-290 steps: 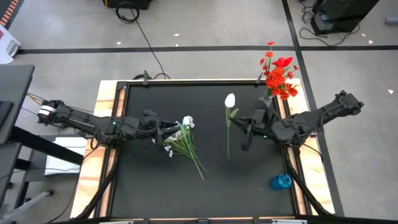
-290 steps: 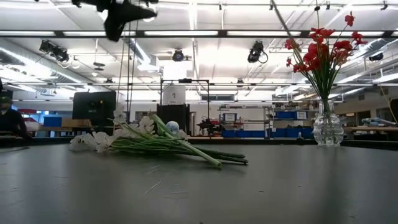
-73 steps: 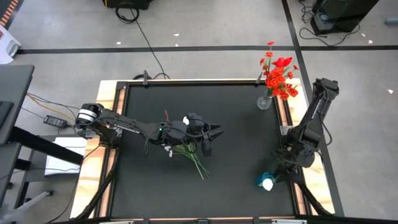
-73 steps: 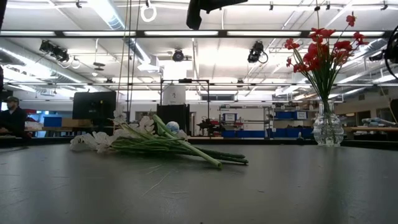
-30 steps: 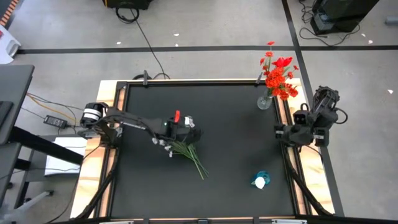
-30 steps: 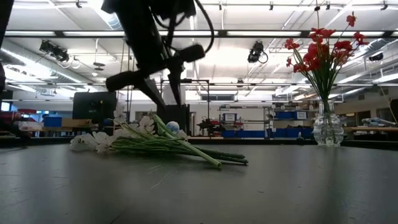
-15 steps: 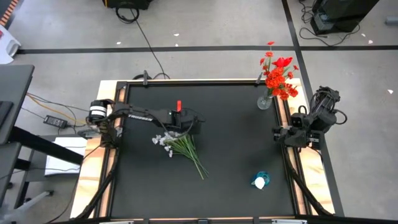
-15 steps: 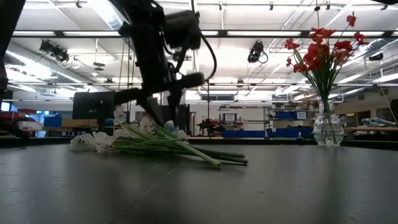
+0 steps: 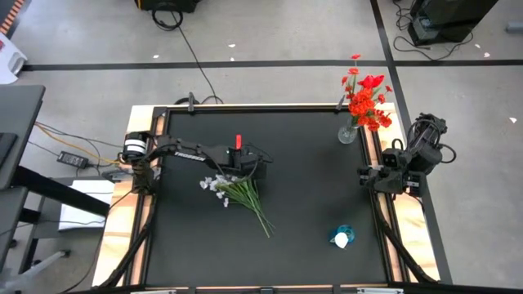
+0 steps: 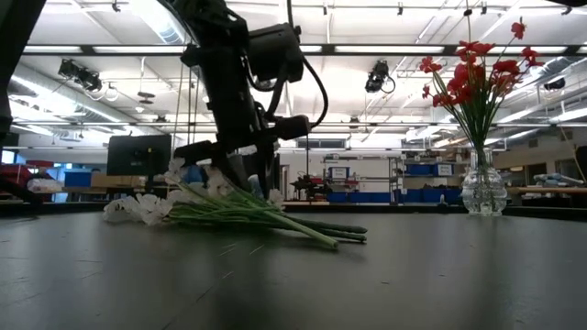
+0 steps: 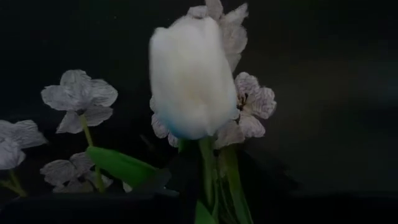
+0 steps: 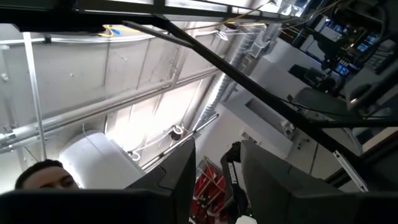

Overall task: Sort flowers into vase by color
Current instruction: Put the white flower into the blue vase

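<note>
A bunch of white and pale-blue flowers [image 9: 233, 189] lies flat on the black table, blooms toward the left arm, stalks toward the near right. My left gripper [image 9: 248, 167] is down among its blooms [image 10: 240, 179], open, pointing down. In the left wrist view a white tulip bloom [image 11: 189, 78] fills the middle and its stalk [image 11: 208, 171] runs back between the dark fingers. Red flowers [image 9: 365, 96] stand in a clear vase [image 10: 482, 188] at the far right corner. My right gripper [image 12: 217, 186] is open and holds nothing, folded back at the right edge [image 9: 384, 174]. My left gripper comes at the white tulip's stalk [image 11: 208, 180] from above, just below the bloom, with a finger on either side. Whether the fingers touch the stalk I cannot tell. The bunch lies on the table.
A small blue vase [image 9: 343, 238] with one white bloom in it stands near the near right corner. The wooden table frame [image 9: 140, 204] borders the black mat. The right wrist view looks up at the ceiling and a person's head.
My left gripper has come down from above the bunch into its blooms and gone a little toward the far edge. The stalk ends of the bunch have shifted slightly along the table. The right arm has drawn back to the right edge.
</note>
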You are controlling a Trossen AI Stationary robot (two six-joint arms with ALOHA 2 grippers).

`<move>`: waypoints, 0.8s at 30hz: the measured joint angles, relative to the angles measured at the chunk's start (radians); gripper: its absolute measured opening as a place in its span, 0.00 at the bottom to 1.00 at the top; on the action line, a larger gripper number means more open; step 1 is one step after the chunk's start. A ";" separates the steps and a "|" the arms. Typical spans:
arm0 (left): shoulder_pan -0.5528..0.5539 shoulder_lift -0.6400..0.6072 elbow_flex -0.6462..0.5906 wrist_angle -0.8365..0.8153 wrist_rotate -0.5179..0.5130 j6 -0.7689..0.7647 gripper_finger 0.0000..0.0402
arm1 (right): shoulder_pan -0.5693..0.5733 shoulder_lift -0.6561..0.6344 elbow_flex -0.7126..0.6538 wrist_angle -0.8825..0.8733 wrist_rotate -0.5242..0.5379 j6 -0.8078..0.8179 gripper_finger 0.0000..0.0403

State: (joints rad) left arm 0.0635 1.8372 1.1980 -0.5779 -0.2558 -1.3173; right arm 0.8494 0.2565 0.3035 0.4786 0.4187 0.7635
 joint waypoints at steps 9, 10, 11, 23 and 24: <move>0.001 0.000 0.000 0.007 -0.001 0.016 0.08 | 0.000 0.000 0.000 -0.008 0.006 -0.022 0.34; 0.001 0.000 0.000 0.007 -0.002 0.019 0.06 | 0.000 0.000 0.000 -0.009 0.007 -0.023 0.34; 0.001 0.000 0.000 0.007 -0.002 0.019 0.05 | 0.000 0.000 0.000 -0.009 0.007 -0.023 0.34; -0.051 -0.181 -0.001 0.038 -0.095 -0.018 0.04 | 0.000 0.000 0.000 -0.077 0.043 -0.027 0.34; -0.055 -0.203 -0.001 0.048 -0.121 0.000 0.04 | 0.000 0.000 0.000 -0.095 0.066 -0.028 0.34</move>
State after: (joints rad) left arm 0.0087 1.6346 1.1973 -0.5297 -0.3770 -1.3177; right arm 0.8493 0.2569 0.3031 0.3837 0.4849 0.7352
